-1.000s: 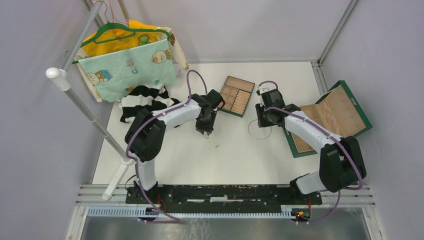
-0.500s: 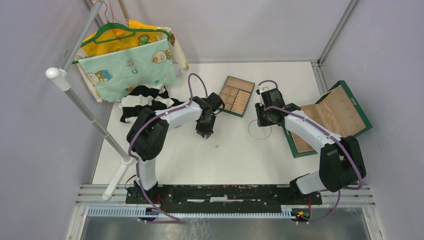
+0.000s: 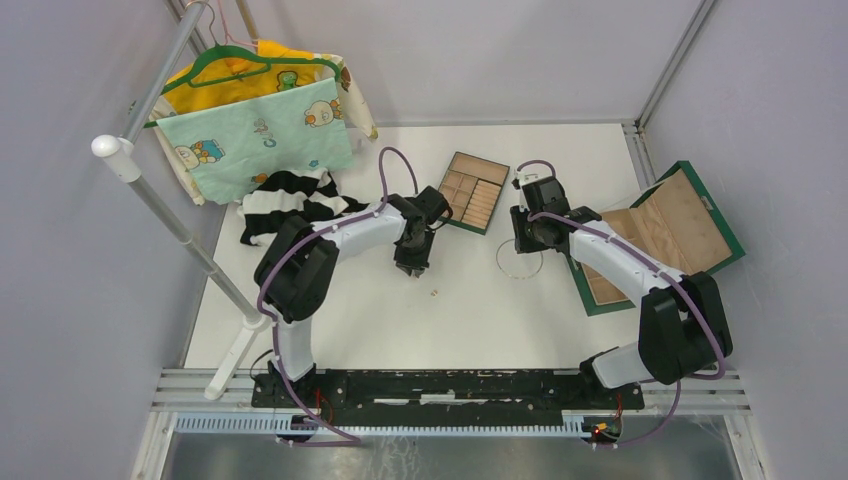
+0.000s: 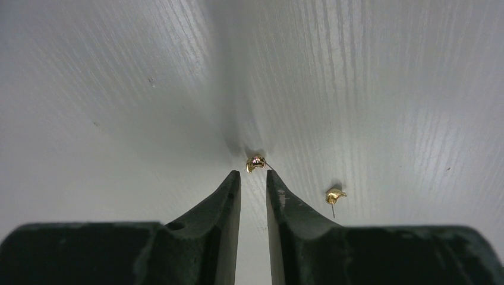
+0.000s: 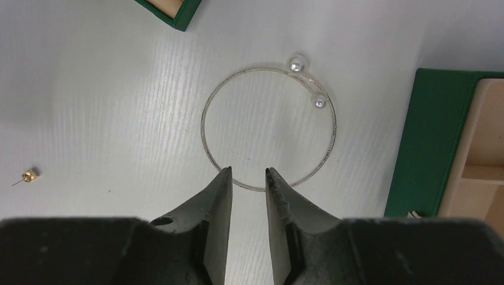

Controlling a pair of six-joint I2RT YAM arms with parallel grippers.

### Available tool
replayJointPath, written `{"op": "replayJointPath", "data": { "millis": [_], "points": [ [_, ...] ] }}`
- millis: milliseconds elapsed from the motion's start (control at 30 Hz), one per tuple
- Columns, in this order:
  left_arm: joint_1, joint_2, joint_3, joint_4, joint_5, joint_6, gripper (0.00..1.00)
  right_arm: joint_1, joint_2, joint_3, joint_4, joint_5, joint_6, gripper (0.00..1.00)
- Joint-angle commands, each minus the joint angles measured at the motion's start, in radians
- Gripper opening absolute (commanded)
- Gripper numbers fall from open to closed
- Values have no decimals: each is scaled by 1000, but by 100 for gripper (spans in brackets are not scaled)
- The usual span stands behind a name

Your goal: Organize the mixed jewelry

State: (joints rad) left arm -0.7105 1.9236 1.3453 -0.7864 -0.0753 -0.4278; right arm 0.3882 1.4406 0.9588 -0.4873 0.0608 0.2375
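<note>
Moved: left arm (image 3: 350,228) has crept slightly at the wrist in the top view against a second ago; right arm (image 3: 610,255) sits as it was.
Left fingers (image 4: 235,183): parted by a narrow gap with nothing between them, low over the white surface (image 3: 350,310).
Gold stud (image 4: 256,163): lies on the surface just beyond the tips, in line with the gap, with its pin pointing right.
Second stud (image 4: 334,195): lower right of that view, beside the right-hand finger but apart from it.
Right fingers (image 5: 224,180): also slightly parted and empty; the near arc of the wire hoop (image 5: 203,126) runs under the gap.
Hoop: flat on the surface, with two pearl beads (image 5: 296,62) at its upper right, left of the green case (image 5: 428,136).
Compartment tray (image 3: 462,226): up-frame of both pairs of fingers in the top view, and the likely destination.
Step, as I judge it: picking up the first stud.
How: ease forward until the dome sits between the fingers, and touch the tips to the surface. Close slowly on the dome rather than the pin, since a fast close would likely flick it away.
</note>
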Motion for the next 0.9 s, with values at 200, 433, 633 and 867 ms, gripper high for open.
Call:
{"op": "replayJointPath", "data": {
  "millis": [200, 433, 633, 867],
  "points": [
    [-27, -19, 29, 21, -9, -34, 29, 0, -47, -8, 15, 5, 0, 33],
    [-38, -17, 42, 16, -22, -32, 29, 0, -62, -20, 15, 7, 7, 33],
    [-38, -6, 45, 15, -35, -35, 29, 0, -66, -20, 12, 10, 8, 33],
    [-38, 6, 49, 9, -56, -42, 26, -1, -65, -22, 11, 7, 10, 33]
  ]
}}
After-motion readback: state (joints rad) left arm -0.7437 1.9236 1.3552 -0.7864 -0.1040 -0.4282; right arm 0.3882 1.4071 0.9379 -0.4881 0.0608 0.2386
